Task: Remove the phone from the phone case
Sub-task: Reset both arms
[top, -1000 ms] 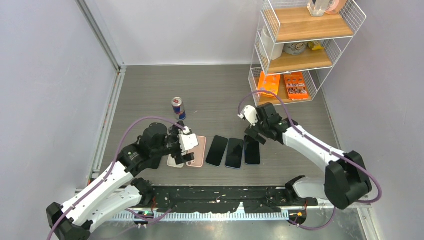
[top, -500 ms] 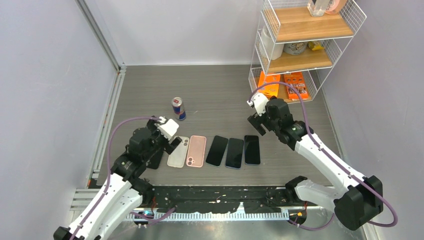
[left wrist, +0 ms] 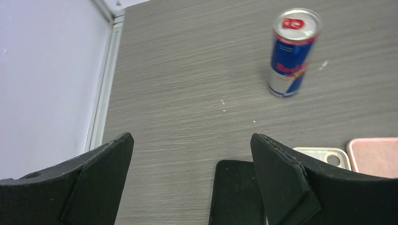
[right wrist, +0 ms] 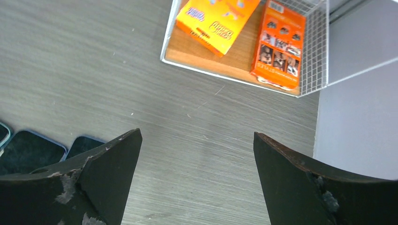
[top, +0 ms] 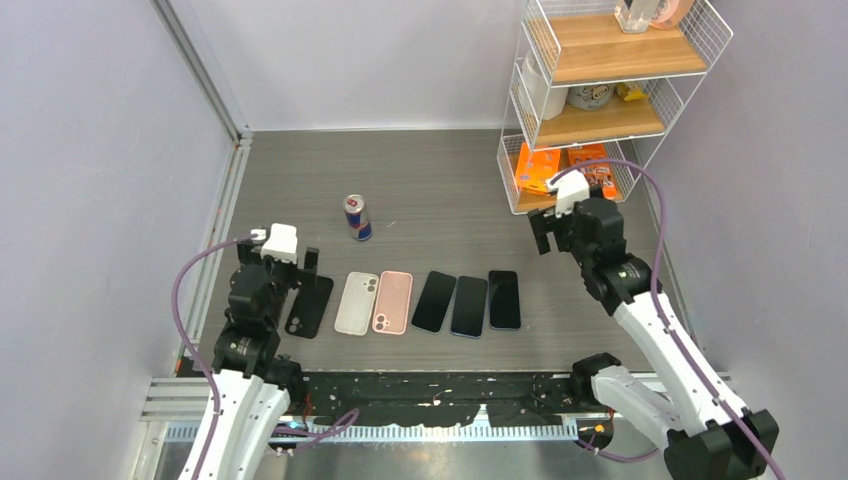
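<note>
Three dark phones (top: 469, 305) lie side by side, screens up, in the middle of the table. Left of them lie a pink phone case (top: 392, 302), a clear case (top: 356, 302) and a black case (top: 312, 305), all flat. My left gripper (top: 283, 272) hovers open just left of the black case (left wrist: 237, 192), with nothing between its fingers. My right gripper (top: 566, 232) is open and empty, up and to the right of the phones, near the shelf. In the right wrist view the three phones' ends (right wrist: 28, 150) show at the left edge.
A Red Bull can (top: 357, 217) stands upright behind the cases, also shown in the left wrist view as the can (left wrist: 291, 51). A wire shelf unit (top: 600, 100) at the back right holds orange boxes (right wrist: 279, 44) on its lowest level. A metal rail (top: 225, 230) runs along the left wall.
Both arms pulled back. The left gripper moved left, off the clear and pink cases, uncovering the black case. The right gripper rose from the rightmost phone toward the shelf.
</note>
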Robot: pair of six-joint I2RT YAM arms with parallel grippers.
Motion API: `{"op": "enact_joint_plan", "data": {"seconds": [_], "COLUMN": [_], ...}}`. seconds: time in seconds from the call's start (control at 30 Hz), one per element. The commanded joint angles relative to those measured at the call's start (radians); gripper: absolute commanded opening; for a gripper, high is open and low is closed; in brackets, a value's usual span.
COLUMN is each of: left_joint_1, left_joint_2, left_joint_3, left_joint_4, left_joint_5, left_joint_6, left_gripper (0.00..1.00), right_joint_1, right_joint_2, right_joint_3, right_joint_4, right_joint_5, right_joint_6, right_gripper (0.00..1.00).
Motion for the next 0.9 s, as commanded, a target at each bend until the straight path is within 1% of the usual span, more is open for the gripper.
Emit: {"op": "enact_joint_plan", "data": {"seconds": [0.0,0.13,0.23,0.37,0.5,0.57,0.67,0.87], "left_joint_1": [0.049,0.069,0.071,0.071,0.071,0.071,0.07,0.071], "left_joint_2": [-0.027,-0.053,-0.074,-0.095,-0.088,-0.084,-0.085,-0.124], "left_joint_3": [-0.002,0.015,0.03,0.061,0.078,0.067,0.025,-0.046], "left_joint_4": [0.084,0.057,0.021,-0.025,-0.044,-0.03,0.034,0.133], "left_joint_5": [-0.111,-0.109,-0.071,-0.019,-0.026,-0.04,-0.063,-0.027], "left_joint_6": [-0.126,-0.175,-0.189,-0.238,-0.255,-0.261,-0.263,-0.217], "left_gripper": [1.0,0.99,0.99,1.0,1.0,1.0,1.0,1.0], "right_joint_1": [-0.069,-0.084,-0.086,-0.098,-0.116,-0.13,-0.145,-0.165], "right_joint_2": [-0.104,-0.18,-0.21,-0.262,-0.33,-0.35,-0.357,-0.359], "right_joint_3": [-0.021,-0.034,-0.035,-0.058,-0.112,-0.122,-0.119,-0.123], "right_joint_4": [0.076,0.064,0.024,-0.009,0.006,0.01,0.01,0.021], "right_joint_5": [-0.049,-0.102,-0.113,-0.138,-0.148,-0.163,-0.176,-0.176], "right_joint_6": [0.092,0.118,0.117,0.091,0.05,0.051,0.064,0.077], "right_gripper": [0.95,0.95,0.95,0.95,0.95,0.95,0.95,0.95]}}
